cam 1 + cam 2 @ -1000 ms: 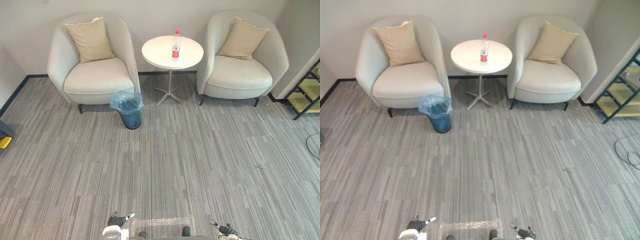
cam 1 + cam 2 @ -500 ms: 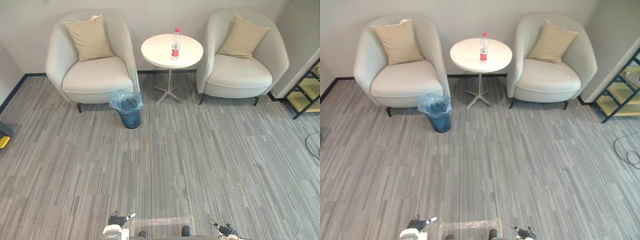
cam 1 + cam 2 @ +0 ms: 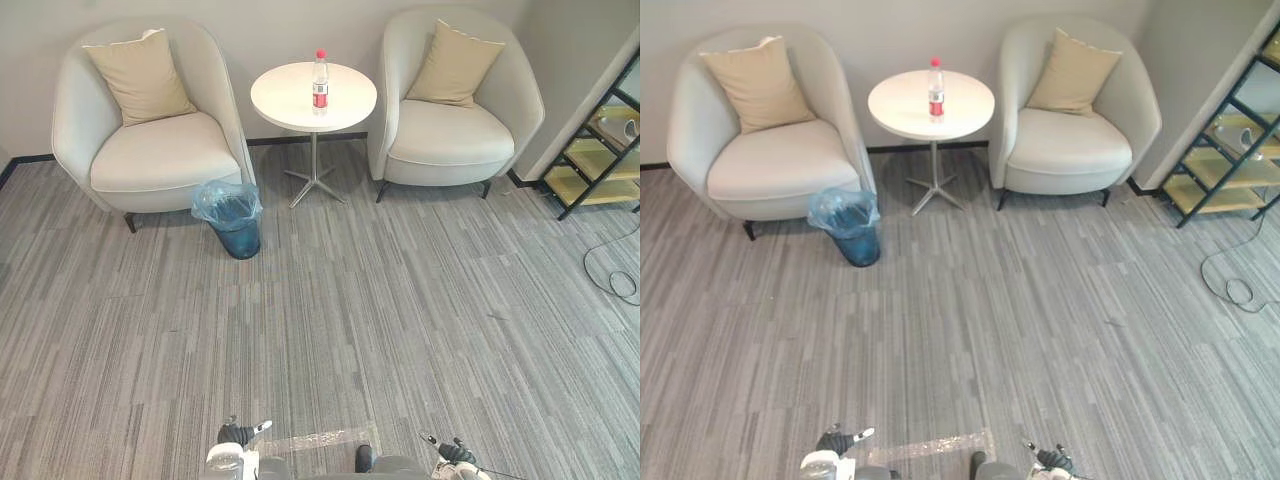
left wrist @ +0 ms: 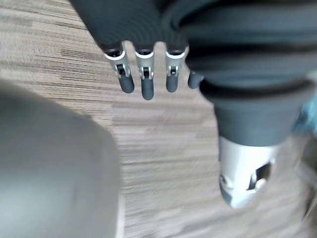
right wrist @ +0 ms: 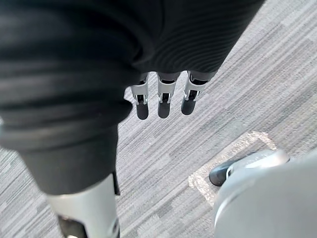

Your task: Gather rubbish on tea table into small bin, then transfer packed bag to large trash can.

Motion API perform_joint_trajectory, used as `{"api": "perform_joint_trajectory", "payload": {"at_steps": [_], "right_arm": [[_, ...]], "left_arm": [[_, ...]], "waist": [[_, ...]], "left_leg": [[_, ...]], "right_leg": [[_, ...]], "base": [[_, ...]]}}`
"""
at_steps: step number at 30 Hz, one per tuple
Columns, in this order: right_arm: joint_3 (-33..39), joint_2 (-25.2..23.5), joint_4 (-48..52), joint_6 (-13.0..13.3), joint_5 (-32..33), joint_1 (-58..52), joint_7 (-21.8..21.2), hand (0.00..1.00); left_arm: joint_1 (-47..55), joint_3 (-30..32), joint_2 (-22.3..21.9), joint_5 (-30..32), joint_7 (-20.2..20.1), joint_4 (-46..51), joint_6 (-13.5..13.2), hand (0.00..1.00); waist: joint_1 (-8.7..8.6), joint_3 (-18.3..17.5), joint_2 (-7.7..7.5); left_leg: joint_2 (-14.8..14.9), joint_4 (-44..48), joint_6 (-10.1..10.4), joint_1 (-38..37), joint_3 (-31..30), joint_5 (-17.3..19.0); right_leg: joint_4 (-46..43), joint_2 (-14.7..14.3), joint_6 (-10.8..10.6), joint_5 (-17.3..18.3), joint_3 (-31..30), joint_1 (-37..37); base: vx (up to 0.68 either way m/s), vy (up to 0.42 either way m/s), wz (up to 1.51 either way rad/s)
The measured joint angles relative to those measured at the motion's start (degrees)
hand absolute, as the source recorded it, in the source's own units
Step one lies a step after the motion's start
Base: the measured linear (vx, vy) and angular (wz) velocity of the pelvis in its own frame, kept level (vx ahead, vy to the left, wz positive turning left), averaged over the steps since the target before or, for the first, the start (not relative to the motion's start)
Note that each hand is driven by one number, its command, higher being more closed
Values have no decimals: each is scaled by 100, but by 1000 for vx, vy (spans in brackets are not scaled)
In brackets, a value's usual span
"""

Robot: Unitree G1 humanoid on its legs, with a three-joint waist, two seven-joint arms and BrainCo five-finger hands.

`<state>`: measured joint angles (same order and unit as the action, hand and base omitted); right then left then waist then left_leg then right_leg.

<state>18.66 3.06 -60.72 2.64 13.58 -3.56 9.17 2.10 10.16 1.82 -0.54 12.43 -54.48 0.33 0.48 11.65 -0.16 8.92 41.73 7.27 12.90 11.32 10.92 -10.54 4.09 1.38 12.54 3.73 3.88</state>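
Note:
A clear plastic bottle (image 3: 320,80) with a red cap and red label stands upright on the round white tea table (image 3: 290,100) between two armchairs at the far wall. A small blue bin (image 3: 233,222) lined with a blue plastic bag sits on the carpet to the left of the table's foot. My left hand (image 3: 240,436) and right hand (image 3: 452,453) hang low at the near edge, far from the table. In the wrist views, the left hand (image 4: 143,82) and the right hand (image 5: 161,96) each have relaxed fingers over bare carpet, holding nothing.
Two pale armchairs (image 3: 140,160) (image 3: 450,130) with tan cushions flank the table. A black-framed shelf unit (image 3: 600,150) stands at the right wall, with a loose cable (image 3: 615,275) on the floor near it. A strip of clear tape (image 3: 320,438) marks the carpet between my hands.
The whole picture has shifted left and slightly up, so the camera has turned right and more of the shelf unit shows. Bottle, table and bin keep their places.

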Motion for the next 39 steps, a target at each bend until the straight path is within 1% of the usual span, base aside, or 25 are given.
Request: {"api": "perform_joint_trajectory", "payload": {"at_steps": [2, 3, 5, 6, 7, 8, 11, 13, 15, 16, 18, 20, 21, 23, 24, 25, 26, 27, 29, 31, 32, 33, 34, 37, 39], "right_arm": [[17, 44, -1, -35, 0, 38, 21, 0], [12, 39, -3, -48, -3, 91, 25, 0], [8, 49, 1, -46, -13, 177, 24, 0], [-43, 136, -16, -47, -20, 199, 30, 0], [-84, 145, -57, -47, -24, 216, 31, 0], [-108, 72, -149, -51, -55, 248, 28, 0], [-98, -42, -147, -47, -255, 270, 15, 0], [-84, -27, -157, -54, -415, 253, 9, 0], [-120, -87, -145, -63, -494, 246, -34, 0], [-114, -107, -68, -59, -468, 250, -53, 0], [-315, -21, 185, -39, -483, 251, -57, 0], [-325, -44, 309, -27, -482, 342, -66, 0], [-323, -41, 354, -16, -484, 410, -72, 0], [-327, -57, 343, 6, -493, 412, -79, 0], [-331, -83, 265, 5, -498, 367, -80, 0], [-345, -109, 224, 4, -499, 317, -80, 0], [-332, 22, 186, 4, -484, 418, -106, 0], [-309, 139, 158, 11, -522, 480, -103, 0], [-233, 140, 110, -16, -480, 481, -102, 0], [-200, 135, 143, -40, -451, 400, -80, 0], [-208, 137, 176, -39, -445, 330, -67, 0], [-313, 132, 315, -55, -441, 215, -22, 0], [-377, 105, 368, -54, -422, 154, -15, 0], [-427, -44, 378, -55, -333, 138, -9, 0], [-418, -61, 484, -58, -261, 129, -10, 0]], "left_arm": [[11, -12, -48, -71, 15, 2, -3, 0], [42, -17, -66, -128, 13, 29, -7, 0], [80, -48, -128, -135, 13, 75, -15, 0], [65, -82, -167, -135, -1, 88, -17, 0], [53, -90, -166, -149, -16, 92, -22, 0], [31, -97, -103, -172, -23, 100, -56, 0], [22, -64, 17, -155, -19, -7, -53, 0], [28, 0, -8, -164, -11, -77, -36, 0], [22, -15, 28, -116, -14, -138, 36, 0], [24, -14, 30, -117, -9, -146, 66, 0], [8, -106, 8, -72, -10, -243, 109, 0], [-90, -121, -8, -73, -11, -326, 136, 0], [-115, -179, -44, -73, -13, -347, 134, 0], [-105, -262, -15, -72, -18, -332, 124, 0], [-88, -253, 43, -70, -18, -308, 121, 0], [-74, -238, 103, -67, -18, -281, 116, 0], [-164, -155, 23, -63, -9, -348, 113, 0], [-149, -51, -113, -57, -21, -346, 69, 0], [-143, 125, -265, 10, -20, -335, 32, 0], [-152, 241, -359, 52, -25, -190, 23, 0], [-164, 257, -398, 51, -25, -111, 23, 0], [-155, 339, -446, 51, -26, 29, 12, 0], [-147, 355, -458, 50, -24, 104, 5, 0], [-145, 336, -489, 45, -22, 228, -12, 0], [-142, 336, -507, 44, -24, 284, -13, 0]], "waist": [[8, 19, 89], [28, 21, 121], [99, 14, 250], [211, -11, 382], [262, -14, 373], [308, -58, 241], [254, -229, -101], [283, -233, -108], [194, -196, -113], [161, -139, -118], [70, -80, -13], [-5, 7, 63], [-48, 57, 137], [-50, 48, 96], [-78, 42, -63], [-96, 25, -244], [-56, 141, -17], [-66, 130, 120], [-76, 126, 255], [-138, 125, 260], [-131, 135, 259], [-29, 157, 237], [15, 162, 227], [44, 166, 206], [84, 160, 216]], "left_leg": [[-178, -762, -86, 109, 137, 19], [-405, -1906, -145, 102, 140, -213], [-512, -3250, -8, 107, -35, -768], [-488, -3551, -90, 196, -232, -1031], [-491, -3430, -195, 212, -310, -1278], [-622, -3260, -426, 192, -267, -1418], [-970, -3097, -734, 114, -71, -1031], [-1068, -3216, -820, -274, 87, -801], [-1182, -3418, -866, -871, 46, -522], [-1199, -3473, -857, -1172, 32, -395], [-1154, -3642, -833, -1854, 10, -156], [-987, -3774, -833, -2230, -23, -139], [-802, -3773, -833, -2405, -85, -139], [-709, -3773, -817, -2571, -153, -130], [-759, -3761, -627, -2740, -344, -9], [-856, -3743, -500, -2857, -466, 82], [-681, -3729, -434, -3051, -588, 276], [-578, -3632, -426, -3037, -668, 264], [-402, -3292, -319, -3003, -767, 186], [-220, -1617, -84, -2318, -937, 45], [-80, -669, 209, -1874, -932, -244], [242, 714, 272, -1208, -732, -488], [376, 1106, 186, -937, -516, -332], [466, 657, -122, -455, 175, 71], [214, -1066, -223, -300, 453, 72]], "right_leg": [[105, 85, -2, 36, -53, 142], [251, 140, -36, 60, -106, 235], [470, 75, -76, 82, -223, 366], [610, -43, -173, 138, -327, 454], [620, -43, -212, 188, -412, 485], [616, 106, -286, 288, -561, 581], [44, 441, -363, 257, -842, 396], [-1455, 489, -786, 189, -1089, -121], [-3640, 496, -1595, -527, -1145, -995], [-4290, 525, -1519, -511, -1075, -1216], [-4964, 773, -933, -101, -301, -1860], [-4321, 825, -647, 228, 347, -2219], [-3285, 673, -553, 206, 653, -2363], [-1770, 391, -506, -328, 497, -2379], [-537, 202, -489, -1217, 20, -2277], [-229, 212, -455, -1676, -187, -2196], [-649, 29, -249, -1814, -212, -2244], [-780, -88, -241, -1394, -240, -2269], [-1108, -158, -169, -984, -65, -2248], [-1069, -112, -171, -657, 211, -1836], [-945, -116, -113, -604, 305, -1603], [-747, -160, -6, -471, 421, -1197], [-661, -160, 2, -412, 466, -991], [-271, -78, -60, -342, 613, -435], [-69, -12, -189, -264, 637, -192]], "base": [[234, 6, -10], [248, 61, -18], [370, 157, -39], [397, 228, -57], [442, 250, -67], [370, 170, -42], [538, 165, -18], [470, 157, -24], [450, 129, -3], [450, 90, 2], [508, 35, 1], [463, -48, 23], [364, -92, 34], [522, -216, 40], [610, -313, 54], [619, -346, 41], [445, -249, 17], [416, -231, -3], [371, -214, 26], [329, -222, 71], [288, -171, 64], [338, -164, 47], [290, -111, 32], [269, -43, 18], [286, 81, 4]]}}
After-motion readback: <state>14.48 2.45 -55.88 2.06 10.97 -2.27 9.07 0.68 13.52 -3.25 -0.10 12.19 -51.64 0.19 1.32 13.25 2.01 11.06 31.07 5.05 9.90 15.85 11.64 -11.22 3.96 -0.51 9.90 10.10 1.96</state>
